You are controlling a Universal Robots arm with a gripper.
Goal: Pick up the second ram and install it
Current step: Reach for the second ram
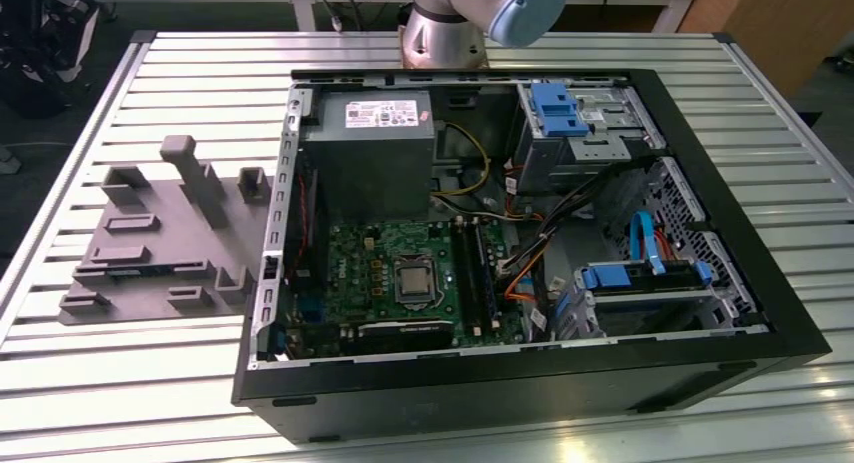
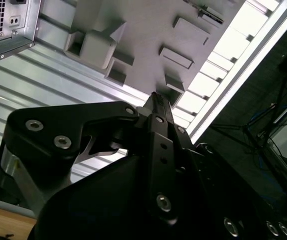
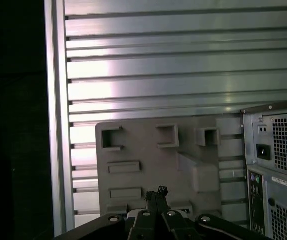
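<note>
My pincer, seen in the second wrist view, is clenched: matte black metal fingers meet tip to tip with nothing between them. It points at the grey tray without touching it. The tray is a moulded matte slab with raised blocks and rectangular pockets. The second ram, a thin flat blue-green stick, lies in a tray slot on the side away from the open computer case. The tray sits on the ribbed aluminium bench.
</note>
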